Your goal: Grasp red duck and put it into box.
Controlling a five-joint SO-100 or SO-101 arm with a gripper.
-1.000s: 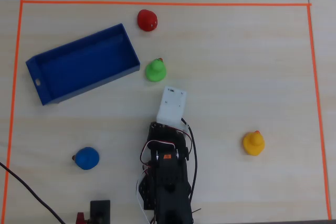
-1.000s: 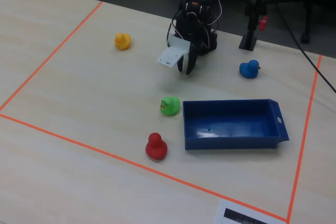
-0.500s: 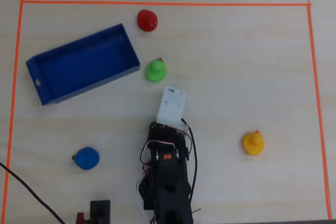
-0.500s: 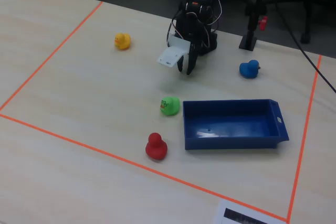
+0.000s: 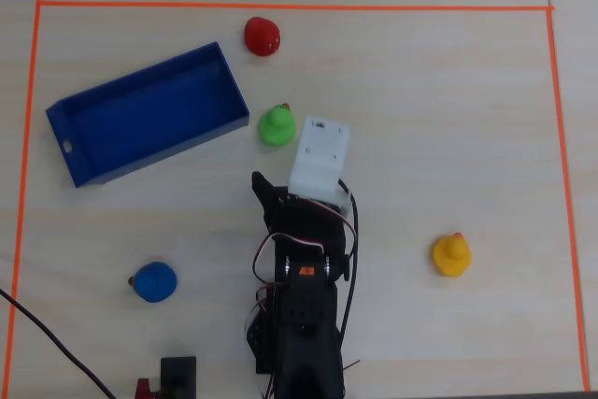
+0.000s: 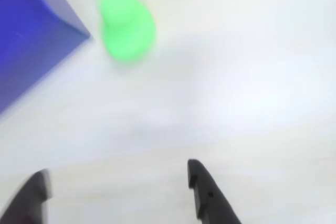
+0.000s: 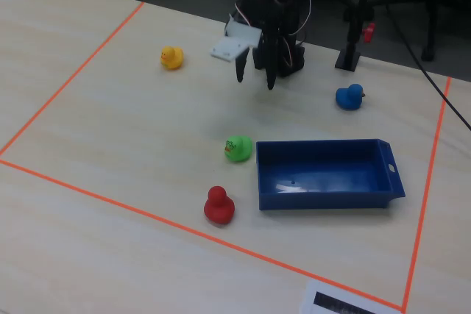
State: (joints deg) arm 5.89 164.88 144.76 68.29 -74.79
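The red duck (image 5: pixel 263 36) stands near the far orange tape line, just past the box's right end in the overhead view; in the fixed view it (image 7: pixel 218 206) sits at the front. It is out of the wrist view. The blue box (image 5: pixel 140 119) lies empty at the left; it also shows in the fixed view (image 7: pixel 324 170) and its corner shows in the wrist view (image 6: pixel 26 35). My gripper (image 7: pixel 255 80) hangs open and empty above the table, well short of the red duck. In the wrist view my gripper (image 6: pixel 118 171) has its jaws wide apart over bare table.
A green duck (image 5: pixel 277 125) stands between my gripper and the red duck, beside the box corner, and shows blurred in the wrist view (image 6: pixel 126 24). A yellow duck (image 5: pixel 451 255) is at the right and a blue duck (image 5: pixel 154 281) at the lower left. Orange tape (image 5: pixel 280 6) frames the area.
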